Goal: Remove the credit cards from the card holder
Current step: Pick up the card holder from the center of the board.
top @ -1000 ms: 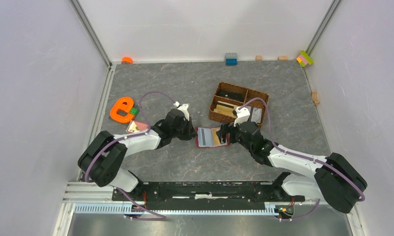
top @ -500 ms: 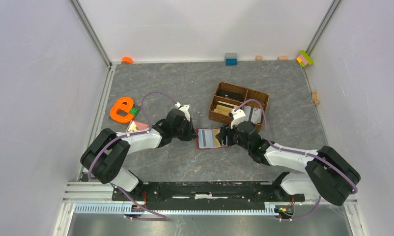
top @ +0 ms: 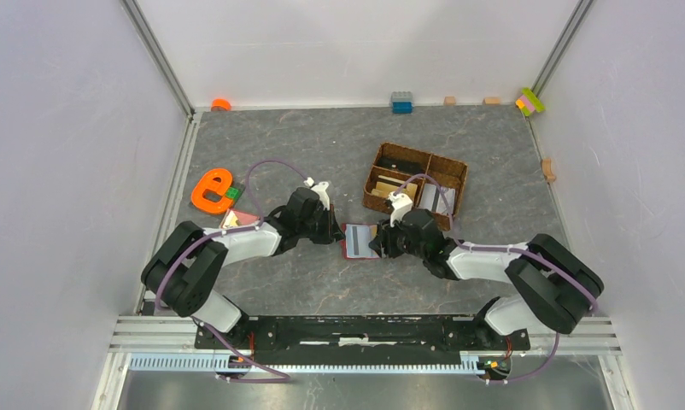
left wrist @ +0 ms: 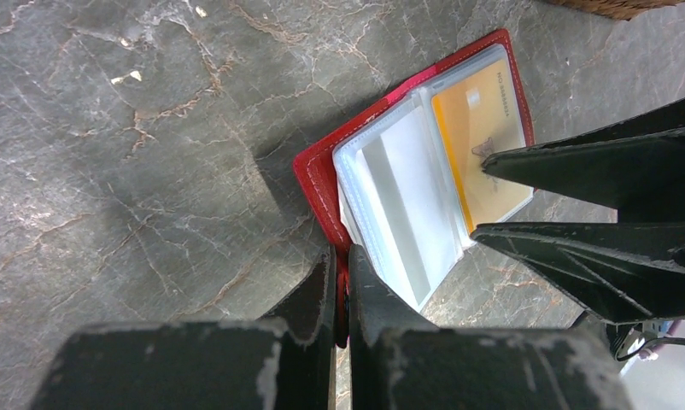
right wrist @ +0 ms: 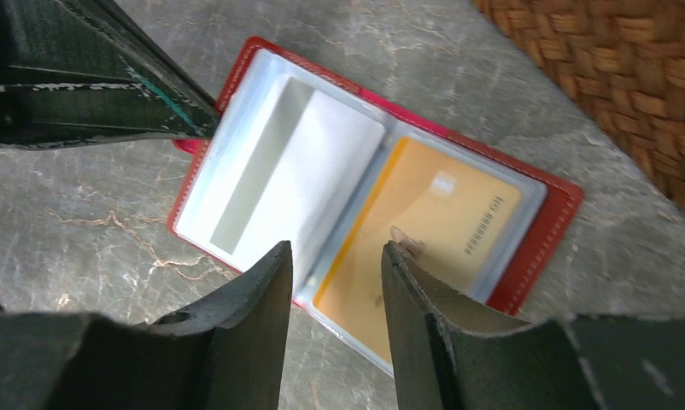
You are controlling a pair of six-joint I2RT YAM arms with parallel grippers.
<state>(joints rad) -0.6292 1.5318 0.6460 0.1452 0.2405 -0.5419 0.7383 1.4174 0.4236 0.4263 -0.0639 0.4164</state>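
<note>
On the stone table (top: 305, 273), the card holder (left wrist: 318, 179) sleeves an orange card (right wrist: 424, 222); left hand (left wrist: 341, 256) pinches its cover, right hand (right wrist: 336, 248) spread.

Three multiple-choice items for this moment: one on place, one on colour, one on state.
1. Where does the card holder lie? A on a shelf; B on the table; C in a drawer.
2. The card under the right gripper is: A orange; B green; C black.
3. The left gripper is: A wide open; B shut on the card holder's edge; C out of view.
Key: B, it lies open on the table; A, it shows orange in the right wrist view; B, its fingers pinch the red edge.
</note>
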